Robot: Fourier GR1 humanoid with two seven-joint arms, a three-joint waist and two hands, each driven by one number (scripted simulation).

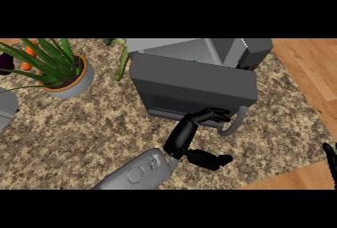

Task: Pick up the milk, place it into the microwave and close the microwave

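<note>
The microwave (197, 71) dominates your view, its door (191, 87) swung nearly closed. Your left hand (197, 129) pushes that door with straight fingers, so closing seems underway. You can't see the milk, presumably inside. Your right hand (330, 156) rests at the edge, its fingers impossible to judge.

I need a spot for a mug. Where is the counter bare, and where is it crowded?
Bare: the speckled counter between the potted plant, the microwave door and the left hand. Crowded: by the door handle, where that hand presses. The right hand rests at the right edge.
</note>
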